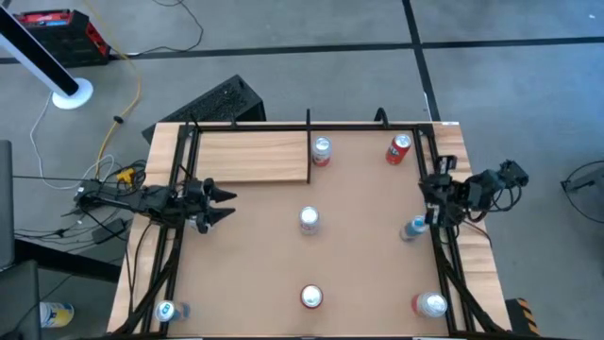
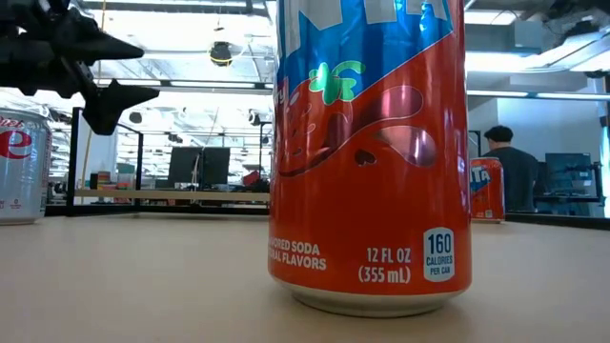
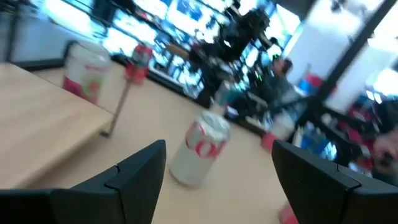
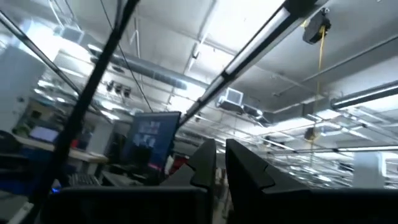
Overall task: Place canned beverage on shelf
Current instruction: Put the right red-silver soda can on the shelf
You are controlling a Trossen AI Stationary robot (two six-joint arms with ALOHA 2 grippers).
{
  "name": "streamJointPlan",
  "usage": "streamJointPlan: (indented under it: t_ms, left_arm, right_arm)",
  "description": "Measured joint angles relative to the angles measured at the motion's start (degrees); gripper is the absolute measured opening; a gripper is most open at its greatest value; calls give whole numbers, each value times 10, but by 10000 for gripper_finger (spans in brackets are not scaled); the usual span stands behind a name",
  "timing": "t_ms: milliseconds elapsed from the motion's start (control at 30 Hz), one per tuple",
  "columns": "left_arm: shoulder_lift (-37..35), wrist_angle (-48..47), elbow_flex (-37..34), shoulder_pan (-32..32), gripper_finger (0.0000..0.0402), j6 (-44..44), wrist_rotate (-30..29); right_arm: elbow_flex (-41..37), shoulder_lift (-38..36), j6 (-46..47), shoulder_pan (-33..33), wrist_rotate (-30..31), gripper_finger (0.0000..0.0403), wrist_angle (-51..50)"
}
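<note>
Step in hand looks like reaching for a can: nothing is picked up yet. The left gripper (image 1: 225, 205) hovers over the table's left side, fingers spread wide, holding and touching nothing. Its wrist view shows a silver can (image 3: 199, 151) straight ahead between the open fingers (image 3: 138, 172), so that is the likely target (the same silver can (image 1: 309, 220) sits mid-table in the high view, well apart from the gripper).

To do it well: keep the fingers wide, move in level, centre the can between them, and close around the middle of its body, not the rim, so it does not tip.

The shelf (image 1: 250, 157) is the pale wood panel at the table's far left, near the left arm. Another silver can (image 1: 322, 151) stands just beside its right edge. No can is visible on the panel.

The right gripper (image 4: 219, 163) is moving at the table's right edge, raised and pointing up at the ceiling, fingers nearly together with a narrow gap, holding nothing.
</note>
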Motion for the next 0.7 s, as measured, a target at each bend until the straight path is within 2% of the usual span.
streamJointPlan:
  t_ms: [167,300,433,567,700]
  left_arm:
    - [0,10,0,0,279,-8,-58]
    - [0,16,0,0,279,19,-40]
    - [0,38,0,0,279,37,-37]
    - [4,30,16,0,279,67,-44]
    - [41,-27,84,0,279,78,-54]
  right_arm:
    - [46,54,29,-39,-2,49,-24]
    - [65,132,14,-74,-3,35,2]
    - [99,226,38,-113,-3,16,37]
    - [135,305,79,-149,-2,23,25]
    - [151,364,87,-166,-1,46,20]
